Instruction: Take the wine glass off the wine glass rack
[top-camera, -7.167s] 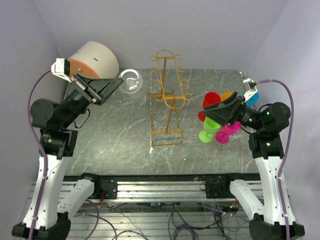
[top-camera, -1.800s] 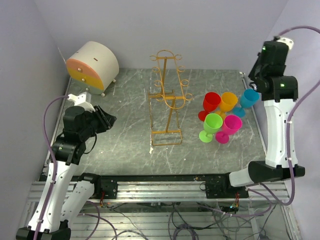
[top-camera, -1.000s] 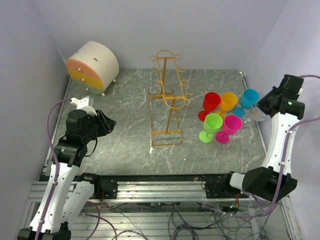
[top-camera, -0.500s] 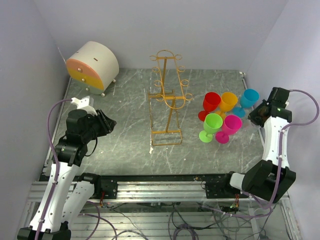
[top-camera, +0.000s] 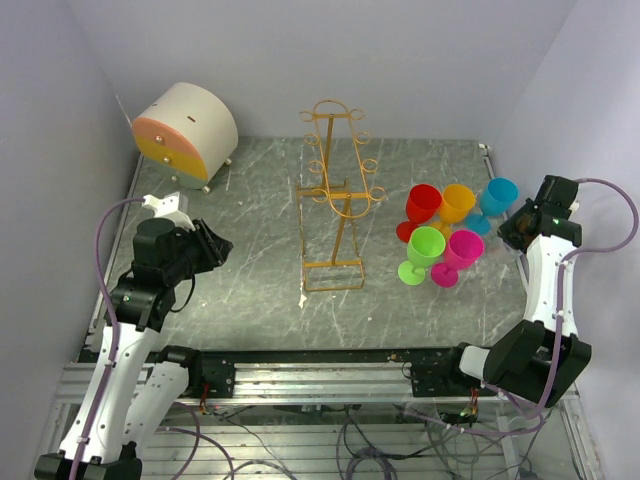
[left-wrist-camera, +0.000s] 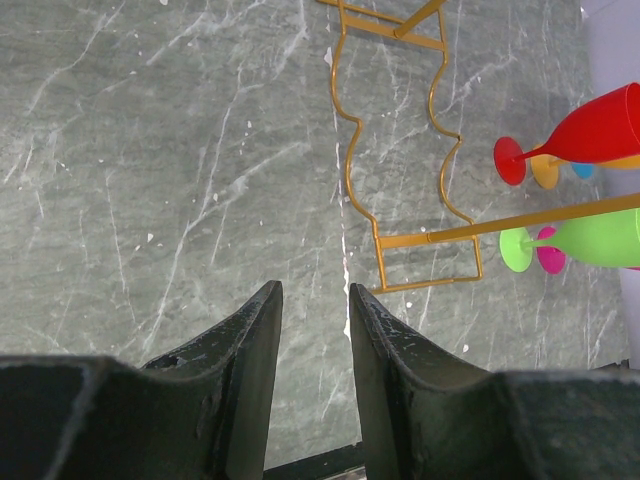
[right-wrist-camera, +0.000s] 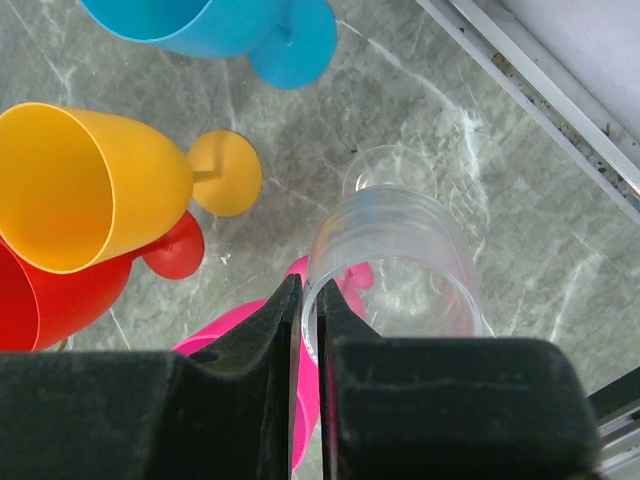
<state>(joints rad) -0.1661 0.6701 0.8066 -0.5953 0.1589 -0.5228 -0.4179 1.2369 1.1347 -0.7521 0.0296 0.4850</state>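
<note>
The golden wire wine glass rack stands mid-table with nothing hanging on it, and its base shows in the left wrist view. A clear wine glass is upright at the table's right edge, its foot low over the marble. My right gripper is shut on its rim, one finger inside the bowl and one outside. From above, that gripper sits just right of the coloured glasses. My left gripper hangs open and empty over the left of the table.
Red, orange, blue, green and pink plastic glasses stand clustered just left of the clear glass. A white round drawer box sits at the back left. The table's metal edge rail runs close on the right.
The right arm has swung out and down, bringing its gripper and the clear glass low beside the coloured glasses, then held still. The left arm has also moved down.
</note>
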